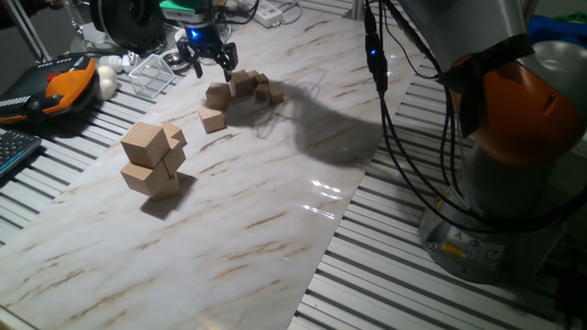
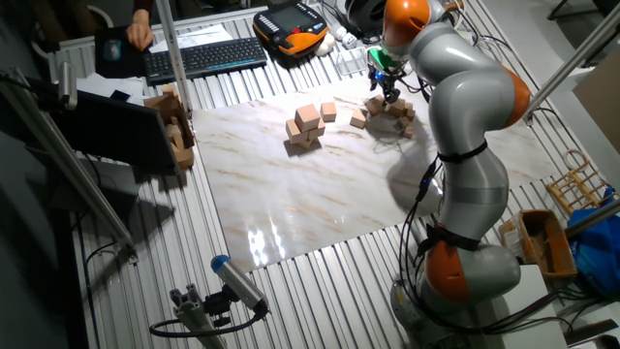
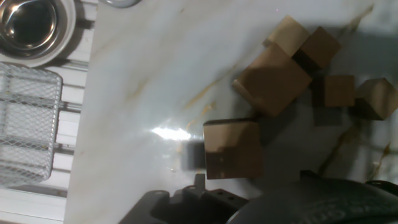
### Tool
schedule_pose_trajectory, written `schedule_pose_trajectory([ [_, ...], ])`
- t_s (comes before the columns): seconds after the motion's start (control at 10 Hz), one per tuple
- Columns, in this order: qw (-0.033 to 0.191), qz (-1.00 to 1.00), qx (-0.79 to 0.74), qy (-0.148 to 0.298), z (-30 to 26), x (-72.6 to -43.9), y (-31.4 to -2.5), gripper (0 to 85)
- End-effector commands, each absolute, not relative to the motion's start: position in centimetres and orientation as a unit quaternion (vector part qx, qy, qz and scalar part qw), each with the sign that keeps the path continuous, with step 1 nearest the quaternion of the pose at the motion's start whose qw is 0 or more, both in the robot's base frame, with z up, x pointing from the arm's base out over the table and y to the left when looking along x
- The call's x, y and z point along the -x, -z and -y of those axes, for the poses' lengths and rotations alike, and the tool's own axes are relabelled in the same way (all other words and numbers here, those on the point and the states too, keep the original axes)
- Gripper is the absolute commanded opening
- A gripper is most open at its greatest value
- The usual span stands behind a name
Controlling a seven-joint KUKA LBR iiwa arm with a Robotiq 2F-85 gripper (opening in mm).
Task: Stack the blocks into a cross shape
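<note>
My pincer (image 1: 209,57) hangs spread wide and empty over the loose blocks (image 1: 240,90) at the far end of the surface (image 1: 275,202), and since they huddle so close, coming down off-centre could knock a neighbour instead of straddling one.

Blocks, plain light-tan wooden cubes, are seen on the marbled sheet in 2 groups. A stacked cluster (image 1: 153,161) stands toward the near-left, its upper cubes turned askew on the lower ones. A loose pile (image 1: 246,87) lies farther back, cubes touching and tilted. 1 single cube (image 1: 212,119) rests flat just in front of the pile, apart from it. In the hand view, 1 cube (image 3: 232,149) sits square and flat beside the pile.
</note>
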State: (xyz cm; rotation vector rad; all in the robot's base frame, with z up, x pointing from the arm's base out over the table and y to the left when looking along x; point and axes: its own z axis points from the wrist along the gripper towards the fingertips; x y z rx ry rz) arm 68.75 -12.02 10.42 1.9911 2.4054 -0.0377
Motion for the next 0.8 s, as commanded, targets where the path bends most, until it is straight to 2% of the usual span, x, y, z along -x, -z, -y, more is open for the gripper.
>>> schedule_pose_trajectory([
  [0.0,0.009,-0.771,-0.637,0.012,12.0,-68.77,-10.36,68.0],
  [0.2,0.008,-0.772,-0.635,0.011,11.95,-68.8,-10.37,68.0],
  [0.4,0.018,-0.774,-0.632,0.016,11.95,-68.8,-10.35,68.0],
  [0.7,0.013,-0.776,-0.631,0.016,11.89,-68.83,-10.38,68.0],
])
